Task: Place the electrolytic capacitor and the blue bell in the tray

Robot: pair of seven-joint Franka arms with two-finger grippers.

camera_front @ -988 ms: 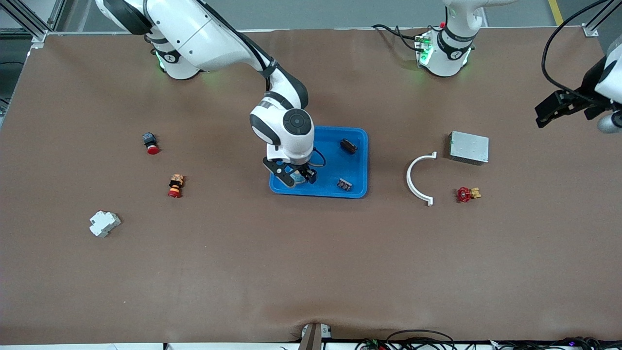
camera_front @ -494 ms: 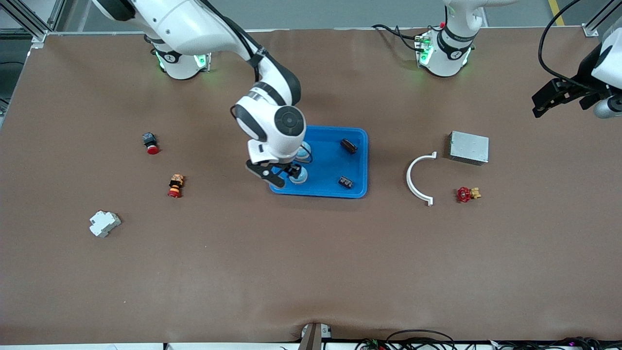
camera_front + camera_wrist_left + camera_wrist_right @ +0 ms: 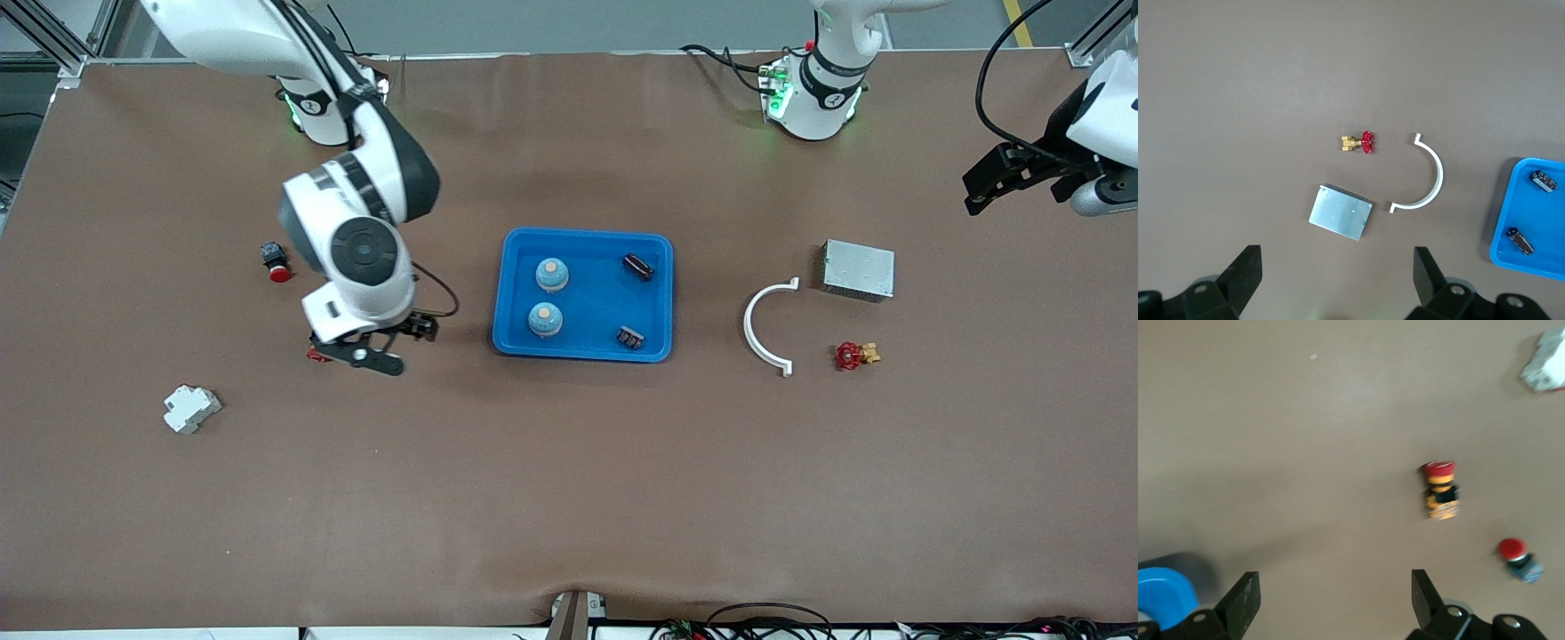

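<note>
The blue tray [image 3: 596, 302] lies mid-table. In it stand two blue bells [image 3: 552, 275] [image 3: 545, 319] with tan tops. A black electrolytic capacitor [image 3: 637, 266] and another small dark part [image 3: 630, 337] lie at its end toward the left arm. My right gripper [image 3: 389, 343] hangs open and empty over the table, beside the tray toward the right arm's end. Its wrist view shows its jaws apart [image 3: 1331, 597] and a tray corner [image 3: 1165, 590]. My left gripper [image 3: 1009, 178] waits open and empty above the left arm's end of the table, past the grey box. The left wrist view shows the tray [image 3: 1511, 220].
A yellow-and-red push button [image 3: 1441, 490] lies mostly hidden under my right hand, with a black-and-red button [image 3: 276, 262] and a white block [image 3: 189, 408] further toward that end. A white curved bracket [image 3: 765, 324], a grey metal box [image 3: 858, 269] and a red valve [image 3: 853, 356] lie toward the left arm's end.
My right gripper has left the tray and swung toward the right arm's end. A blue bell stays where it was set down in the tray. The left gripper drifted slightly.
</note>
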